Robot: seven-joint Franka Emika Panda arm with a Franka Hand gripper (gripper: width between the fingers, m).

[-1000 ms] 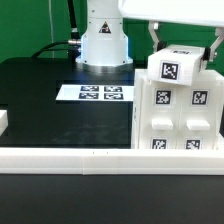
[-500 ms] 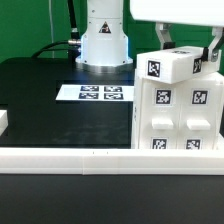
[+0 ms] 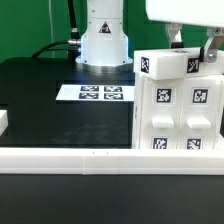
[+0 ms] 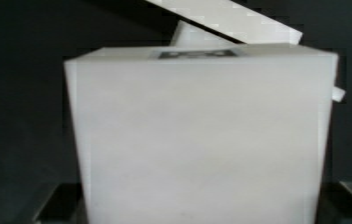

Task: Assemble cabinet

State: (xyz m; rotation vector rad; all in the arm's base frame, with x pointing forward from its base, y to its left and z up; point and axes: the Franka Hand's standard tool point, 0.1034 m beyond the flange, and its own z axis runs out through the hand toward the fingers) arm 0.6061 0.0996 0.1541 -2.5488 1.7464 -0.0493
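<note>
From the exterior view I have the gripper (image 3: 193, 55) at the top of the picture toward the exterior view's right, its two grey fingers (image 3: 178, 41) reaching down from the white wrist housing on either side of a white block. The jaws stand fairly wide and are closed on that block, the top piece of the cabinet (image 3: 178, 110), which sits directly below the hand. The held piece is turned at an angle to the cabinet, showing two black-and-white tags, one on its left end and one on its front face. Beneath it the cabinet body stands upright on the black table (image 3: 50, 100), with tagged drawer blocks across its front in two rows. Off to the side of the hand, toward the exterior view's left and farther back, the marker board (image 3: 100, 93) lies flat on the table, well apart from the cabinet, and behind it stands the white robot base (image 3: 104, 35). Nearer the camera than the hand, a long white rail (image 3: 80, 160) runs across the front of the table, just in front of the cabinet's foot. In the wrist view I see almost nothing but the cabinet (image 4: 199, 140): a broad plain white face fills the frame right below the hand, with a tagged white part showing at its far edge against a dark background. The fingertips themselves I cannot make out there.
</note>
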